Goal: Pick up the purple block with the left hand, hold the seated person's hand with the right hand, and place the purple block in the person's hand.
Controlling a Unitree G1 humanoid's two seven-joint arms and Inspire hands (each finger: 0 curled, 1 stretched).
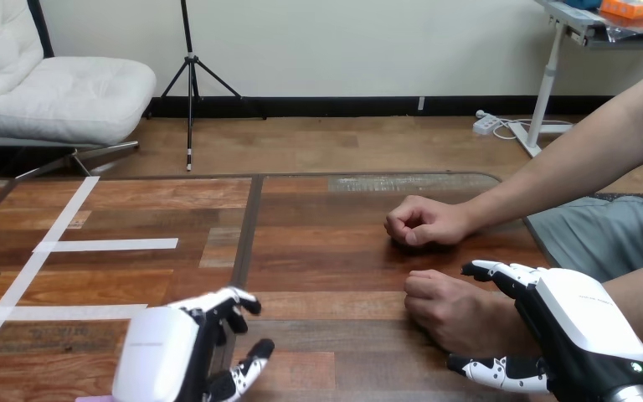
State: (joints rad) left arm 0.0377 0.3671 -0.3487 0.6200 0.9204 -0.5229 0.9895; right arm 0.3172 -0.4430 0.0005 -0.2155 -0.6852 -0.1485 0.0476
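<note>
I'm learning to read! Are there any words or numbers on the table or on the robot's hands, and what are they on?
White shell of the left hand: faint grey print, too small to read.
White shell of the right hand: a faint mark, too small to read.
White tape strips on the table: no writing.
Nothing here can be quoted.

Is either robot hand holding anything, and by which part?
The right hand is open by the person's nearer wrist, holding nothing. The left hand is empty too.
</note>
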